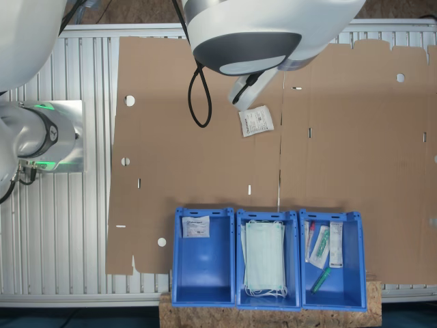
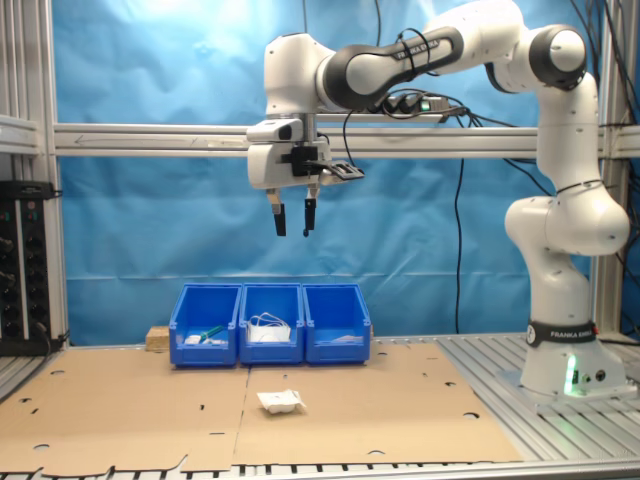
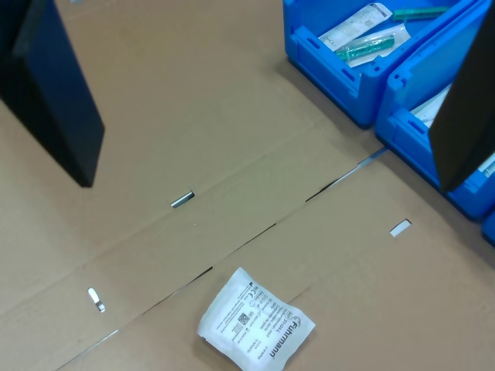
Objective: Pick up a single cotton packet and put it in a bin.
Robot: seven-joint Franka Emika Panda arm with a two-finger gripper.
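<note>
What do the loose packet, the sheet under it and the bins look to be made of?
The cotton packet: likely paper or thin film, matte white, slightly wrinkled and puffy, with fine dark print. The sheet: brown corrugated-looking cardboard, matte, with fold seams, slots and punched holes. The bins: apparently rigid moulded plastic, blue with a slight sheen and thick rims. The gripper hangs open high above.

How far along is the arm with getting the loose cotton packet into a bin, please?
Nothing is done yet: the cotton packet lies on the cardboard. The gripper hangs open and empty high above. The descent, grasp and carry to a blue bin are left.
</note>
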